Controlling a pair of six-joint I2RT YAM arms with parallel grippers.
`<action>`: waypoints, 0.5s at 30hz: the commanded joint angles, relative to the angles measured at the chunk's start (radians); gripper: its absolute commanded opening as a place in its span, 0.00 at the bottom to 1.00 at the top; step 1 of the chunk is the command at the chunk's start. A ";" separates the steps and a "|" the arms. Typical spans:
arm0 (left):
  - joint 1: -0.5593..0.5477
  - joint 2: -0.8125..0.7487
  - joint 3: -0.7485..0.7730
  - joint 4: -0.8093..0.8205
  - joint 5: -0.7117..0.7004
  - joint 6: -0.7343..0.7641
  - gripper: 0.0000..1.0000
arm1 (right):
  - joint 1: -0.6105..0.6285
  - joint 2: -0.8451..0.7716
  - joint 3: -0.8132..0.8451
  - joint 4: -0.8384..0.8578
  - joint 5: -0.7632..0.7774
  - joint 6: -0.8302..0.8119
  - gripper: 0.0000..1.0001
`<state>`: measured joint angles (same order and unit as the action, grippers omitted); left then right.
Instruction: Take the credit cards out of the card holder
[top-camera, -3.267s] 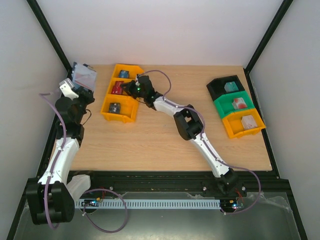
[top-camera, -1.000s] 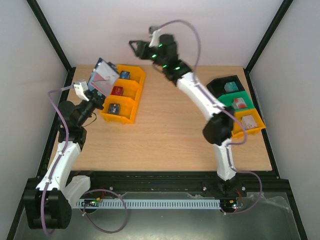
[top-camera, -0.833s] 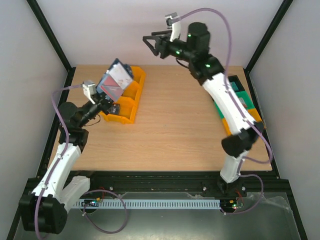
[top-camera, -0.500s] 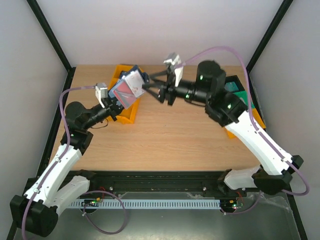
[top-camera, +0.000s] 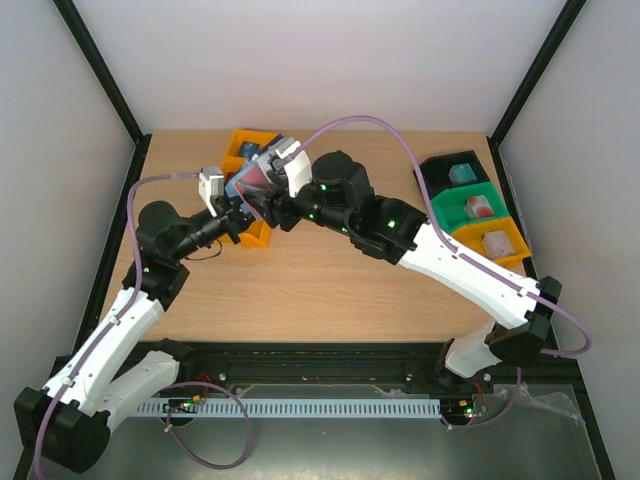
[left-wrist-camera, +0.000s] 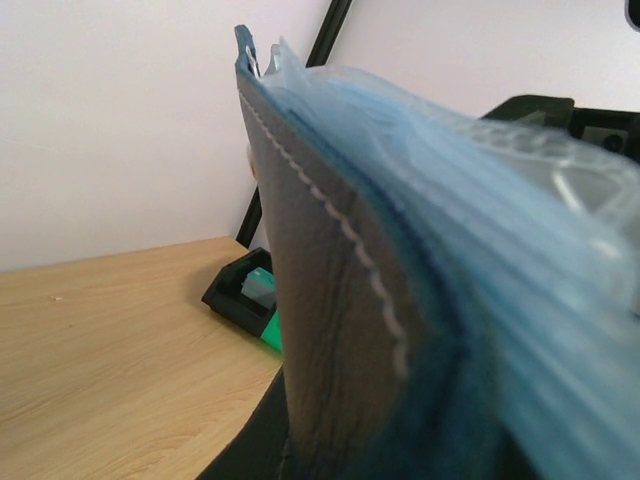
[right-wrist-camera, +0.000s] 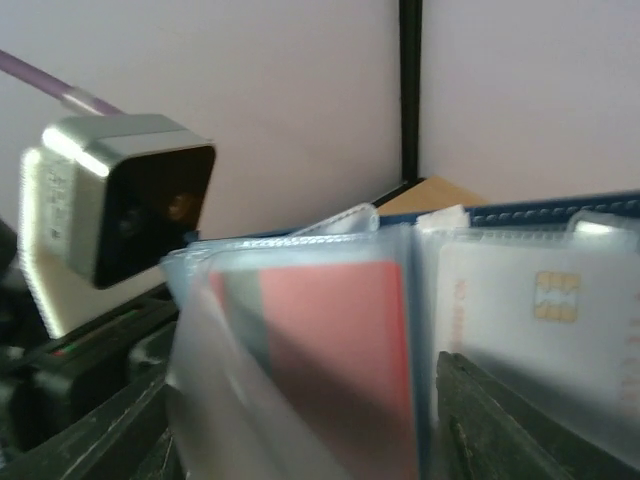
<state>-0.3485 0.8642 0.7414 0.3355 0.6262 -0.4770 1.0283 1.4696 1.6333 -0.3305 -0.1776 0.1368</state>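
Watch the sleeves. Your R pincer is spread, w/ the floppy clear pockets right between its fingers. Closing now could pinch plastic instead of the red card, or a hard pull could drag the holder out of the L pincer, which is clamped on its edge. The white card sits toward the R pincer's right finger. Both arms reach inward and meet nose to nose by the bin, w/ the holder held up, open, facing R.
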 joint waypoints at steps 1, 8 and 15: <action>-0.003 -0.021 0.034 0.013 -0.007 0.014 0.02 | 0.007 0.009 0.057 0.012 0.125 -0.034 0.55; -0.003 -0.030 0.008 0.043 0.002 0.000 0.02 | -0.016 -0.043 0.012 0.000 0.171 -0.036 0.02; -0.003 -0.039 -0.003 0.049 0.027 0.024 0.02 | -0.107 -0.062 -0.002 -0.016 0.116 -0.015 0.02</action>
<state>-0.3485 0.8478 0.7406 0.3458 0.6258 -0.4747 0.9714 1.4429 1.6436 -0.3374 -0.0498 0.1139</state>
